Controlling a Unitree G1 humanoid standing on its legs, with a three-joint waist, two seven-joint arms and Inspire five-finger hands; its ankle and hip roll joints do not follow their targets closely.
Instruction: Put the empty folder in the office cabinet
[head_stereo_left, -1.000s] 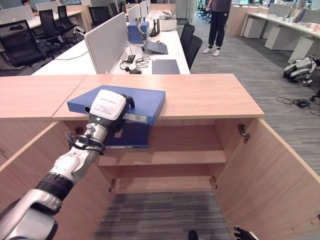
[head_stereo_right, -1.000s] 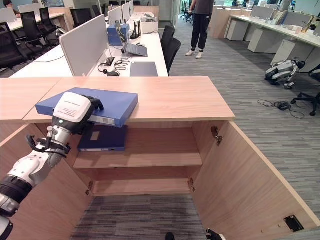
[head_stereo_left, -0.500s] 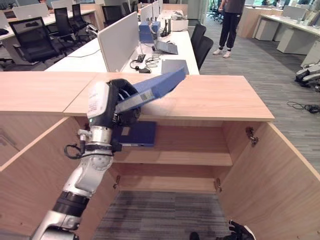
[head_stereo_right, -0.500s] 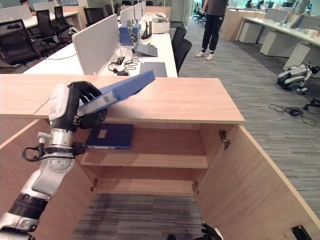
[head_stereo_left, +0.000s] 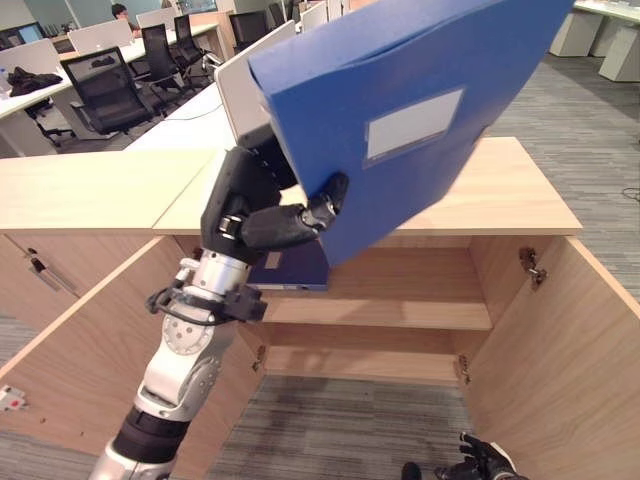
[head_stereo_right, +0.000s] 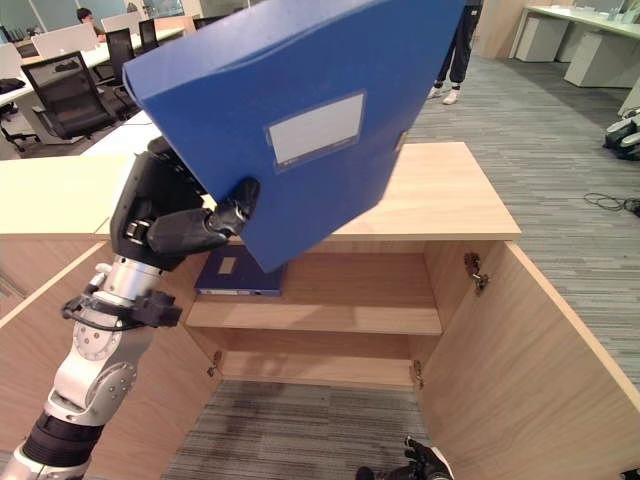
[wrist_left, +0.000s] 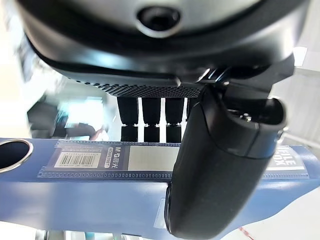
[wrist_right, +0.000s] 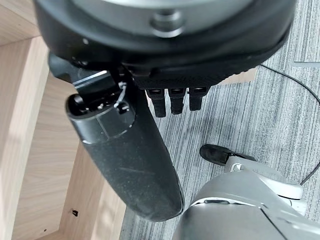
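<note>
Above the open cabinet (head_stereo_left: 520, 200), the blue folder (head_stereo_left: 420, 110) is held up in the air, tilted, its broad face with a pale label turned toward the camera and its top corner running out of the head views. The left hand (head_stereo_left: 262, 205) grips it at the lower left corner: the thumb presses on the near face and the fingers (wrist_left: 145, 112) wrap over the spine, which the left wrist view shows with its label strip and metal ring hole. The folder hangs over the cabinet's wooden top surface without touching it. Below, both cabinet doors (head_stereo_right: 520, 350) stand wide open, and a second blue folder (head_stereo_right: 240, 275) lies flat on the upper shelf (head_stereo_right: 330, 315) at its left end, partly hidden behind the raised one. The right hand (head_stereo_right: 425, 462) shows low at the bottom edge of the head views, over the grey carpet (head_stereo_left: 330, 430) and near the right door; in its own wrist view its fingers (wrist_right: 172, 102) are loosely extended and hold nothing
</note>
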